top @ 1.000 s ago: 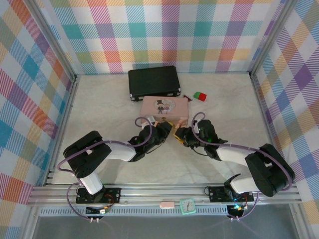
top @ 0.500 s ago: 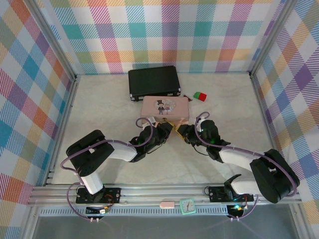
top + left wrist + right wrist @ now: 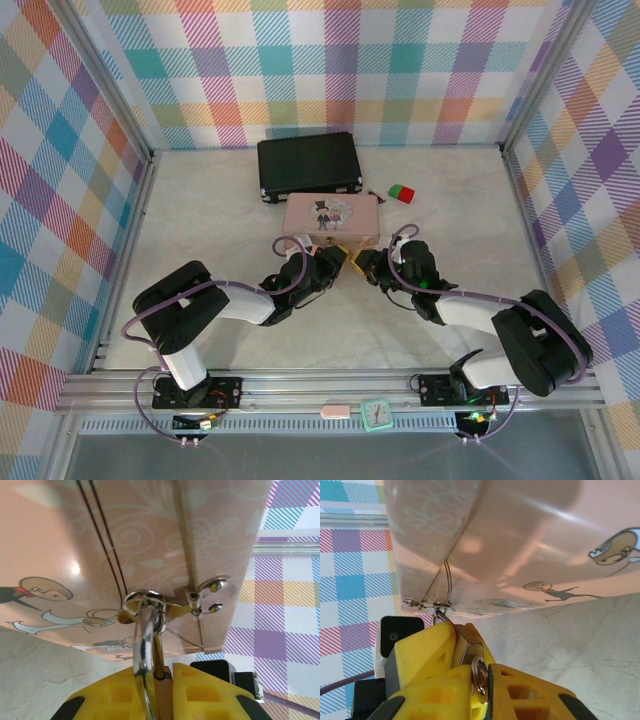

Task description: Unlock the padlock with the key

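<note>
Pale marbled tabletop (image 3: 200,215) lay under both arms, where the left gripper (image 3: 161,682) clenched the padlock (image 3: 142,642) and the right gripper (image 3: 483,681) pinched the key (image 3: 479,673) against its body, while beyond them the shackle hung through the clasp (image 3: 207,594) of the pink box (image 3: 330,213), seemingly unsprung, so the turn remained.

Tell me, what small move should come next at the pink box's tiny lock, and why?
Probably twist the slim silver key: the right gripper grips it, its tip seemingly in the small brass padlock, which the left gripper holds.
</note>
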Available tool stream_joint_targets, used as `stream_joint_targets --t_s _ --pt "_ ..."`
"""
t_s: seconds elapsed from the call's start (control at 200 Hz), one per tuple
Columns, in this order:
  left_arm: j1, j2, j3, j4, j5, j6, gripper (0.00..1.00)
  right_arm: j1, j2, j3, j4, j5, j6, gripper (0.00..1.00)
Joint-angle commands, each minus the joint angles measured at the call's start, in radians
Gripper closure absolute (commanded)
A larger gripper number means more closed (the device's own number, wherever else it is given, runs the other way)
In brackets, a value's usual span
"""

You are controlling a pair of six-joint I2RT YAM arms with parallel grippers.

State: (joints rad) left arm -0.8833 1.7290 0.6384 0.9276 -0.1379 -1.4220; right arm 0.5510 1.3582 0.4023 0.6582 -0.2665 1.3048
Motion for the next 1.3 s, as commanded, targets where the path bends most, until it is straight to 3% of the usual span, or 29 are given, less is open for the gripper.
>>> stream_joint_targets --t_s 0.0,0.245,0.535,0.67,0.81,1.04,1.295 --pt "-0.014 -0.004 -0.002 0.138 0.016 -0.006 1.00 -0.001 0.012 0.015 0.050 -0.006 0.008 0.90" --pt "-0.014 0.011 -0.008 0.192 0.031 -0.001 1.00 -0.002 0.030 0.031 0.053 -0.011 -0.012 1.00" --pt "-0.022 0.065 0.006 0.294 0.088 0.006 1.00 -0.002 0.077 0.090 0.035 -0.044 -0.012 1.00" --pt "-0.022 0.106 -0.013 0.424 0.124 0.083 1.00 -0.043 0.102 0.105 0.048 -0.130 0.150 1.00" --pt "-0.020 0.124 -0.015 0.435 0.173 0.193 1.00 -0.101 0.094 0.098 0.063 -0.236 0.425 1.00" --pt "-0.017 0.150 0.006 0.445 0.227 0.375 1.00 -0.112 0.147 0.114 0.337 -0.254 0.838 1.00" --pt "-0.019 0.188 0.021 0.449 0.263 0.469 1.00 -0.112 0.112 0.158 0.388 -0.182 0.952 1.00"
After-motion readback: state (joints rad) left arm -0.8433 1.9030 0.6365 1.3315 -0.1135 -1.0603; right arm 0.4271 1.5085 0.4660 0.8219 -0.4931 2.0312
